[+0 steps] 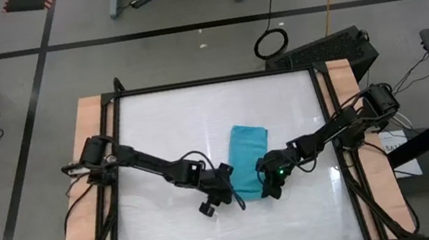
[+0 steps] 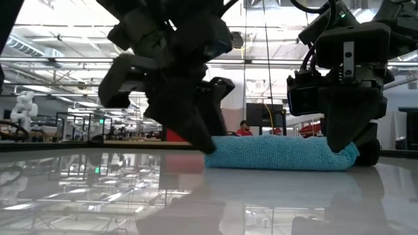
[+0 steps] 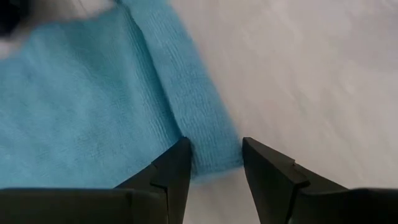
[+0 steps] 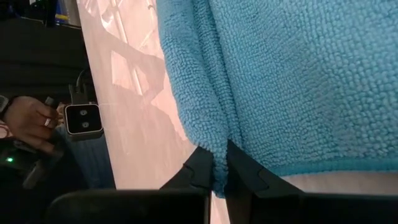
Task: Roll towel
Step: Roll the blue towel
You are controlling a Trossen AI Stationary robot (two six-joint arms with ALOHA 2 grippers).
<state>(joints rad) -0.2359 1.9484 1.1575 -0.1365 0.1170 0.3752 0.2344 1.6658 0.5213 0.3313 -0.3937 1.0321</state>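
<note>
The turquoise towel [image 1: 250, 155] lies as a folded strip on the white table, running from far to near. In the low view the towel [image 2: 281, 153] is a low flat band. My left gripper [image 1: 226, 188] is at its near left corner, open, its fingers [image 3: 177, 163] standing either side of the towel's folded border [image 3: 214, 149]. My right gripper [image 1: 273, 181] is at the near right corner, shut on the towel's edge. My left gripper points slanting down at the towel's near left corner; I cannot tell whether its fingers touch the cloth. My right gripper pinches a fold of the towel's edge [image 4: 217, 146] between its two fingers, near the near right corner. The fingers come slanting down from the table's right. The towel stays on the table.
A black frame [image 1: 325, 120] borders the white table top, with wooden strips outside it. Bare table shows left of, beyond and in front of the towel. A person's hand [image 4: 28, 118] by a small grey device [image 4: 83, 118] shows beyond the table edge.
</note>
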